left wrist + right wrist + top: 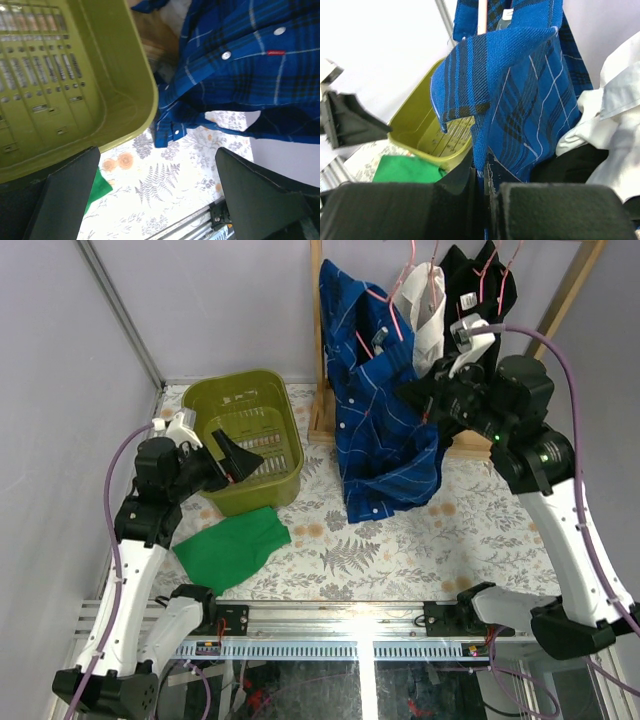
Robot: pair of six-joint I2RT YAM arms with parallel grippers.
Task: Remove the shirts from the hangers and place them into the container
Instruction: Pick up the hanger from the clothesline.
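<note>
Right tool (485,175) is shut tight on a folded edge of the blue checked shirt (520,100), and the cloth rises from between its pads. Left tool (235,455) stands wide with nothing in it, over the near right corner of the olive container (225,385), which holds no shirt.

The blue shirt (385,430) seems to hang from a pink hanger (408,275) on the wooden rack (318,340), at the far side of the desk (400,550), with its lower part down on the desk. The white shirt (425,325) and the black shirts (480,280) hang to the right of it.

I judge the grip holds only a thin edge. A hard pull may let it slip out, or it may drag the hanger off and disturb the white shirt beside.

Only the right wrist view shows the pinch itself; from above, the arm covers it. Only the top view shows the hangers clearly. Only the left wrist view shows a blue cuff (167,132) lying just beside the container corner (125,65); it could catch on the rim.
</note>
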